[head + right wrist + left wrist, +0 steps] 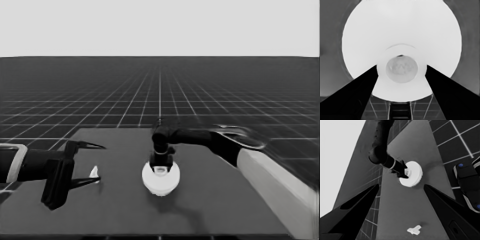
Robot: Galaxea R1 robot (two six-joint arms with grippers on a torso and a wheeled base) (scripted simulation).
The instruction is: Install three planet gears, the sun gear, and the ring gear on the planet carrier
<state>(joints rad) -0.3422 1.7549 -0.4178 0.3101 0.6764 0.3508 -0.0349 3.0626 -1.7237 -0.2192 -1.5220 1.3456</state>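
Right gripper (161,168): jaws spread, straddling the raised hub of the larger round part (160,181).
Left gripper (97,162): parked, jaws released; thin white piece (94,172) lies between them.

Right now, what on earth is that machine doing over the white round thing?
The right gripper is down over the middle of the larger round part, which sits mid-table; its jaws stand apart on either side of the raised hub. A toothed gear rim shows at its edge; other gears may be hidden underneath. The left gripper waits at the table's left end, jaws open, with a thin white piece lying there.
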